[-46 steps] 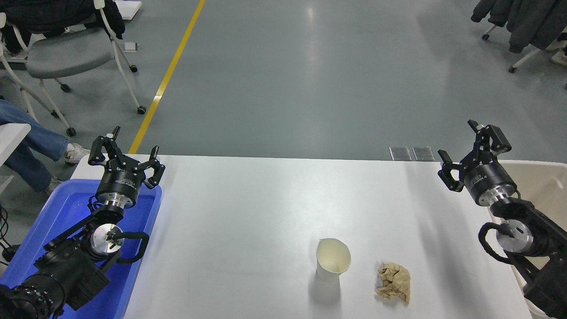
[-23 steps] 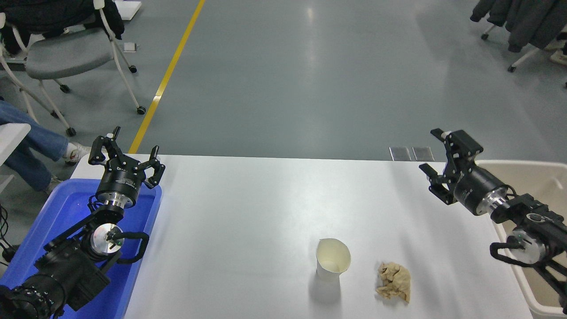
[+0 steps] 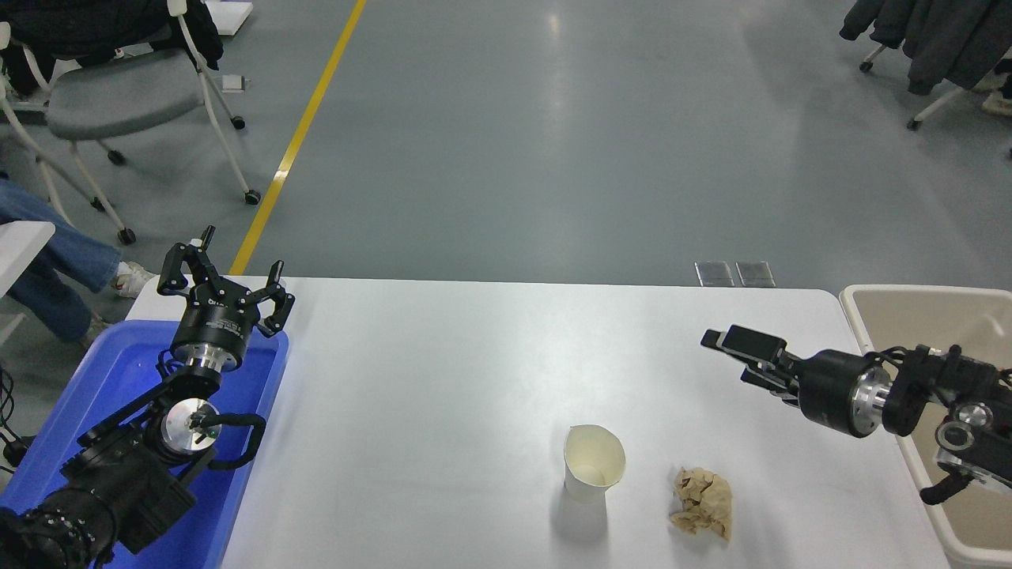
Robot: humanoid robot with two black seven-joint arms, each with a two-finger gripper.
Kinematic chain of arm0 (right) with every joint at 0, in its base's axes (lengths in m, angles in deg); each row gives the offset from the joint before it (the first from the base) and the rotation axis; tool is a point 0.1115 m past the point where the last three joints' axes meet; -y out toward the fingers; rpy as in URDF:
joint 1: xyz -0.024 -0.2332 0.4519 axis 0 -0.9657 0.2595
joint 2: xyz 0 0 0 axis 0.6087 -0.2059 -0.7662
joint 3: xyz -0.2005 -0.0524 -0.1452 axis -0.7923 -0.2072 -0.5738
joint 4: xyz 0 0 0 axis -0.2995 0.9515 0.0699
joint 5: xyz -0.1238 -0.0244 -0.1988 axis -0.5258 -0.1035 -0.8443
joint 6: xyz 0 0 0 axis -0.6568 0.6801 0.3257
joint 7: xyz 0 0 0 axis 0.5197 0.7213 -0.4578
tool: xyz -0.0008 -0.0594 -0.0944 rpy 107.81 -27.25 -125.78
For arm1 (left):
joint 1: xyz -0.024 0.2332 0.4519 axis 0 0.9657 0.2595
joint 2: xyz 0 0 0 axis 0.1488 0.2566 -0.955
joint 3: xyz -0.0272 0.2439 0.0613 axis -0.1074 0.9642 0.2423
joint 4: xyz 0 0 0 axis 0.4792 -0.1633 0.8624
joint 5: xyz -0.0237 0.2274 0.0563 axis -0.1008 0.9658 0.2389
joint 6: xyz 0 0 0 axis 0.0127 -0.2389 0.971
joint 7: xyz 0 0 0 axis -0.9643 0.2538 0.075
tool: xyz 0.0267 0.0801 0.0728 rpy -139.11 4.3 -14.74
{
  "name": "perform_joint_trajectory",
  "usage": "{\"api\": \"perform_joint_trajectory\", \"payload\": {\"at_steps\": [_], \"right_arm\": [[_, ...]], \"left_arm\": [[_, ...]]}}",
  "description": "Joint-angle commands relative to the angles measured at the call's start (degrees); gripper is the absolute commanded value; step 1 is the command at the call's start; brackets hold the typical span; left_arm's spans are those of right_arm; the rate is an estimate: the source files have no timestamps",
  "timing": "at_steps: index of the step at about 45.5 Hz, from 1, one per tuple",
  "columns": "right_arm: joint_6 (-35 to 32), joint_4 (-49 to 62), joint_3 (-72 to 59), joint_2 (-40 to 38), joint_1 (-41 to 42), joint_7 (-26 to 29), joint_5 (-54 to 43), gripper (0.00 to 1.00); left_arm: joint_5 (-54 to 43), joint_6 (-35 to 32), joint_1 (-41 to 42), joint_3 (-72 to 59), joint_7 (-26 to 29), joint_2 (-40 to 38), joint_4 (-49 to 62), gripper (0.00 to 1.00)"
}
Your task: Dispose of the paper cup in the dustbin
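The paper cup (image 3: 593, 472) stands upright on the white table (image 3: 443, 371), front and right of the middle, its cream inside showing. The beige dustbin (image 3: 917, 292) stands off the table's right edge. My right gripper (image 3: 731, 357) is open and empty, lying level and pointing left above the table, up and to the right of the cup and well apart from it. Its arm reaches in over the dustbin. My left gripper (image 3: 224, 278) is open and parked at the lower left over the blue tub.
A crumpled tan paper ball (image 3: 702, 503) lies just right of the cup. A bright blue tub (image 3: 269, 371) sits at the table's left edge. A chair (image 3: 118, 95) and a person's legs (image 3: 55, 253) are at the far left.
My right arm has swung down and to the left, turning the gripper from upright to level and uncovering the dustbin. The cup, the paper ball and the left arm have not moved.
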Motion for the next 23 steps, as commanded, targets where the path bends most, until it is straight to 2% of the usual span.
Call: {"api": "perform_joint_trajectory", "payload": {"at_steps": [1, 5, 11, 18, 23], "right_arm": [[0.0, -2.5, -19.7, 0.2, 18.2, -0.6, -6.0, 0.99], [0.1, -2.4, -27.9, 5.6, 26.0, -2.1, -7.7, 0.99], [0.1, -2.0, -35.7, 11.6, 32.6, -3.1, -8.0, 0.99], [0.1, -0.3, -40.4, 18.9, 36.8, -3.3, -8.2, 0.99], [0.5, 2.5, -43.5, 24.4, 36.4, -3.3, -8.8, 0.99]], "left_arm": [[0.0, 0.0, 0.0, 0.0, 0.0, 0.0, 0.0, 1.00], [0.0, 0.0, 0.0, 0.0, 0.0, 0.0, 0.0, 1.00], [0.0, 0.0, 0.0, 0.0, 0.0, 0.0, 0.0, 1.00], [0.0, 0.0, 0.0, 0.0, 0.0, 0.0, 0.0, 1.00], [0.0, 0.0, 0.0, 0.0, 0.0, 0.0, 0.0, 1.00]]}}
